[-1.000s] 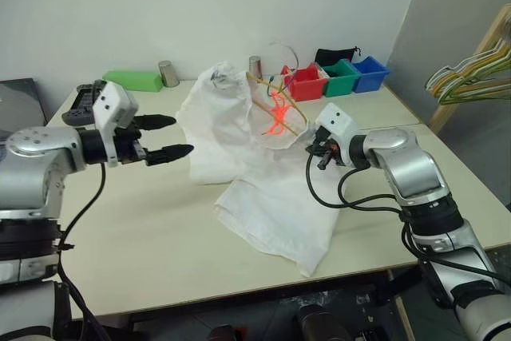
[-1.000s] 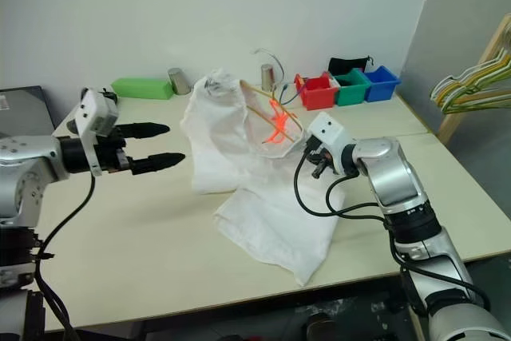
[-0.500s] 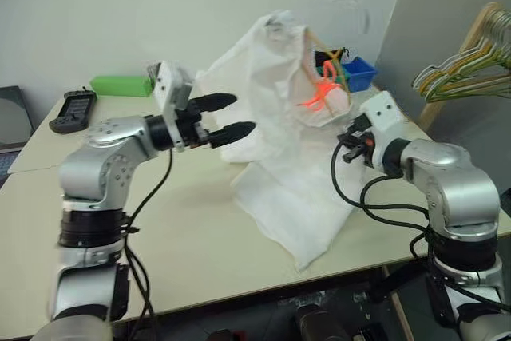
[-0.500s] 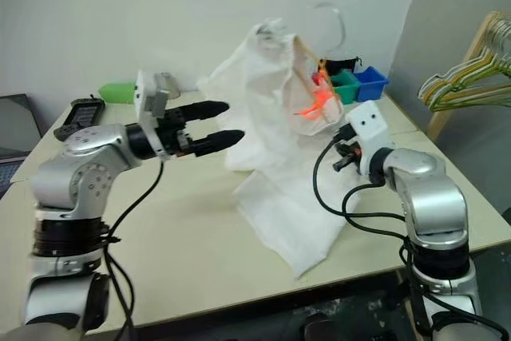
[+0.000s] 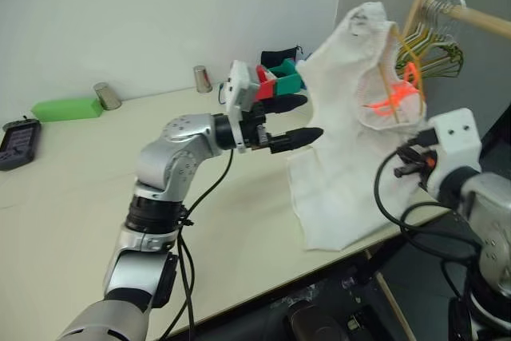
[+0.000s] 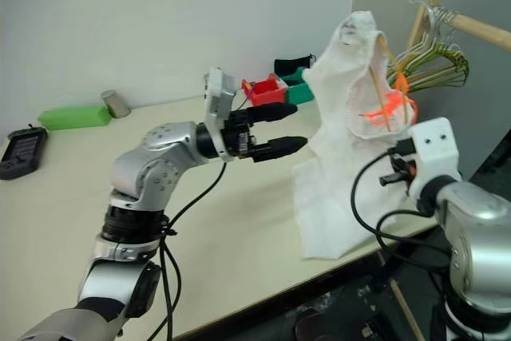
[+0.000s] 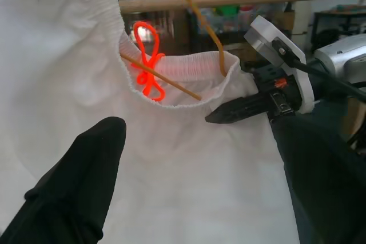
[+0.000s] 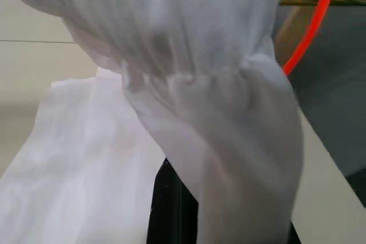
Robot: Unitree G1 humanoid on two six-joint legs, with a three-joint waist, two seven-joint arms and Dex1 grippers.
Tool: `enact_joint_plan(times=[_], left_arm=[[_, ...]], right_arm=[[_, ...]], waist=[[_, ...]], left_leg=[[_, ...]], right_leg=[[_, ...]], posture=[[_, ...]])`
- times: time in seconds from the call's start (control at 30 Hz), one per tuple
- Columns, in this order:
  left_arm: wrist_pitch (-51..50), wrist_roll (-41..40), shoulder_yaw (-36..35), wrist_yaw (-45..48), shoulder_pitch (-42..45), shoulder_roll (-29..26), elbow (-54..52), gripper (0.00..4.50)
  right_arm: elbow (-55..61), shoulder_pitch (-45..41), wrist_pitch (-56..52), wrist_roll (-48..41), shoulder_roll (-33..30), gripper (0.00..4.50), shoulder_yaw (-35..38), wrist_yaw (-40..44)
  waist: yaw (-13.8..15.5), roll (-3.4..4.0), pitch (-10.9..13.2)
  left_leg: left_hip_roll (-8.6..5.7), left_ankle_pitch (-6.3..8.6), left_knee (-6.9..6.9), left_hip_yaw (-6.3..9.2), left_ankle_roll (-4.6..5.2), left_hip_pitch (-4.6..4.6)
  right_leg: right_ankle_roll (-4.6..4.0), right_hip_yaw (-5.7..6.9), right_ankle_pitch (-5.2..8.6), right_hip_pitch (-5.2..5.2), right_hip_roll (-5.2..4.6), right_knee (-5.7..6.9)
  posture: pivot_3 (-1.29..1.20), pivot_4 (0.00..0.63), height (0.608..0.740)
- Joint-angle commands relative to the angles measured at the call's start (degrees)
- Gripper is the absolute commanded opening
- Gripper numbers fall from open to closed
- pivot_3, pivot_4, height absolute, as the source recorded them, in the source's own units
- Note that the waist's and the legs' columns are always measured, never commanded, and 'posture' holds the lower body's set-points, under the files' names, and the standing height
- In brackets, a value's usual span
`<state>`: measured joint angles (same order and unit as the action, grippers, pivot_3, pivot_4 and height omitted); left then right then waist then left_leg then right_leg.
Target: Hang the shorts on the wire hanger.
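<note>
Shorts (image 5: 343, 117) were partly threaded on the wire hanger (image 5: 397, 65), not hung. Right gripper (image 7: 229, 110) clamped the waistband; left gripper (image 5: 299, 117) gaped empty.

Beige table (image 5: 72, 189) under shorts (image 5: 335, 197) hem, bins (image 5: 275, 84)

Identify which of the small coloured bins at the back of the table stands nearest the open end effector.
The red bin: it sits just behind the left end effector, while the green bin stands beyond it towards the shorts.
</note>
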<state>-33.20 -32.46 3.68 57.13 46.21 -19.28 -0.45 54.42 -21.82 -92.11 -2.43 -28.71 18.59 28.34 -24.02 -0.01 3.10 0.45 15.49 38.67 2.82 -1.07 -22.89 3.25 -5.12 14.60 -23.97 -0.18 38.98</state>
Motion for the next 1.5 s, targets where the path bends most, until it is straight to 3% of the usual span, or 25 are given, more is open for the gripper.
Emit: enact_joint_plan(times=[0.03, 0.2, 0.33, 0.53, 0.73, 1.1, 1.5], left_arm=[[3.37, 0.81, 0.97, 1.72, 2.58, 1.83, 2.59, 4.46], [5.41, 1.29, 1.86, 3.42, 3.42, 3.61, 5.31, 4.46], [10.6, 2.93, 3.68, 4.54, 5.71, 8.88, 10.45, 4.46], [14.99, 5.28, 3.35, 3.23, 7.59, 12.74, 15.03, 4.46], [20.04, 8.04, 1.42, -2.31, 8.94, 15.11, 19.01, 4.46], [30.59, 16.8, 2.9, -11.37, 7.17, 16.5, 20.68, 4.46], [31.54, 18.11, 4.1, -11.95, 5.45, 17.96, 19.05, 4.46]], right_arm=[[5.43, 2.68, -0.39, -0.88, -1.16, 0.0, 4.77, -0.7], [5.58, 5.76, -0.39, -3.3, -2.22, 0.0, 7.89, -1.85], [5.58, 13.89, -0.39, -8.83, -4.43, 0.0, 15.18, -2.91], [5.58, 18.18, -0.39, -16.16, -5.42, 0.0, 22.38, -8.04], [5.41, 17.44, -0.39, -12.59, -4.28, 0.0, 23.62, -15.32], [-7.74, 11.15, -0.39, -11.89, -7.37, 0.0, 21.43, -17.14], [-18.15, 5.42, -0.39, -11.22, -9.28, 0.0, 23.66, -17.36]], waist=[[-2.0, 0.06, -0.04], [-7.3, 0.01, -0.07], [-10.61, -0.1, -0.15], [-16.98, -0.29, -0.06], [-21.2, -0.5, -0.14], [-21.28, -0.54, -0.13], [-18.67, -0.57, -0.12]], left_leg=[[0.0, 0.09, 0.01, -0.04, 0.15, 0.06], [0.04, 0.41, 0.01, -0.09, 0.65, 0.63], [0.01, 0.64, 0.0, -0.27, 0.9, 1.01], [-0.39, 1.1, -0.02, -0.52, 1.43, 1.69], [-0.78, 1.18, -0.6, -0.63, 1.29, 2.81], [-0.94, 1.5, -0.62, -0.61, 0.74, 3.12], [-1.2, 1.52, -0.6, -0.75, 0.71, 3.12]], right_leg=[[-0.01, 0.0, 0.04, 0.06, 0.02, 0.0], [0.38, 0.0, 0.52, 0.75, -0.13, -0.05], [0.59, -0.18, 0.79, 1.09, -0.33, -0.09], [1.12, -0.31, 1.2, 1.97, -0.81, -0.24], [1.47, -0.42, 1.41, 3.25, -1.25, -1.13], [1.86, -0.38, 1.36, 3.98, -1.56, -1.94], [2.12, -0.51, 1.33, 4.02, -1.86, -2.02]], posture=[[-0.6, 0.0, 0.74], [-0.63, 0.0, 0.74], [-0.71, 0.0, 0.74], [-0.73, 0.0, 0.74], [-0.71, 0.001, 0.74], [-0.66, 0.0, 0.74], [-0.63, 0.0, 0.74]])
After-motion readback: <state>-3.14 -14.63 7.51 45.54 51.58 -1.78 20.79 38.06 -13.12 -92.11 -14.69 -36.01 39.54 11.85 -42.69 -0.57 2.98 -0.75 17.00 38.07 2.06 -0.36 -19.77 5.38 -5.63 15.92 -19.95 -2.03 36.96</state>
